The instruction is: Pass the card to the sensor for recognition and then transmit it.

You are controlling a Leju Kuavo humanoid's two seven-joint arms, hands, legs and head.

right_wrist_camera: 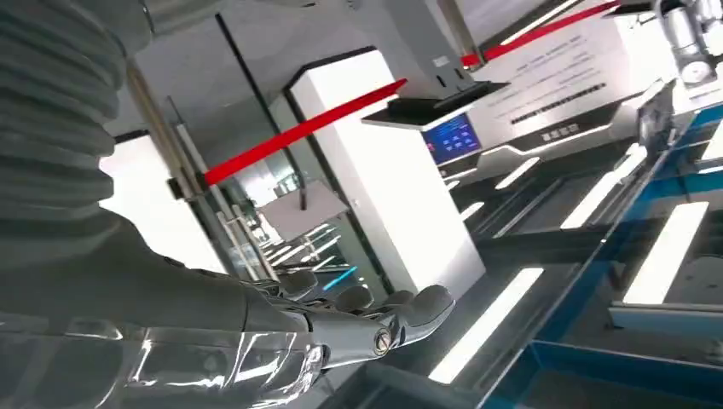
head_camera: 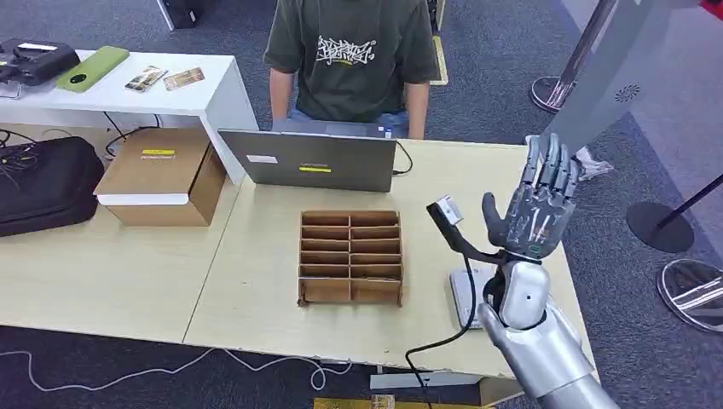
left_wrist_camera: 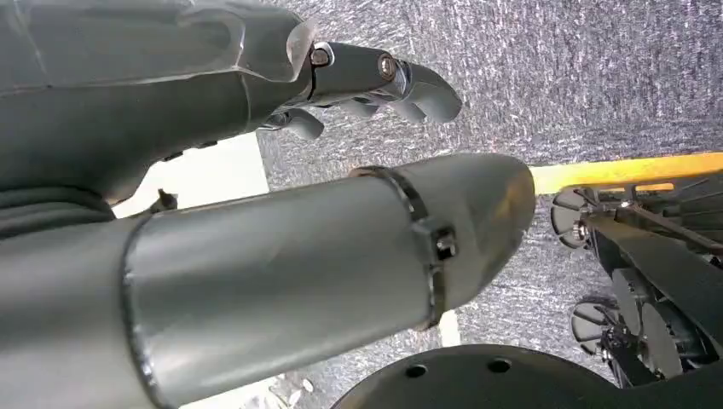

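Observation:
My right hand (head_camera: 539,209) is raised above the table's right end, palm away from me, fingers straight up and spread, holding nothing. The right wrist view shows its fingers (right_wrist_camera: 375,319) stretched out against the room behind. Just left of it is the wrist's own camera on a bent black bracket; the sensor is the flat white device on the table below. A brown cardboard slot rack (head_camera: 350,256) sits mid-table, and I see no card in its slots. My left hand (left_wrist_camera: 358,77) hangs over the grey carpet with nothing in it. Two small cards (head_camera: 164,78) lie on the white side table.
An open laptop (head_camera: 311,160) stands behind the rack, and a person in a dark green shirt (head_camera: 349,60) sits behind it. A cardboard box (head_camera: 162,175) and a black bag (head_camera: 43,183) lie at the left. A black cable (head_camera: 443,341) runs off the front edge.

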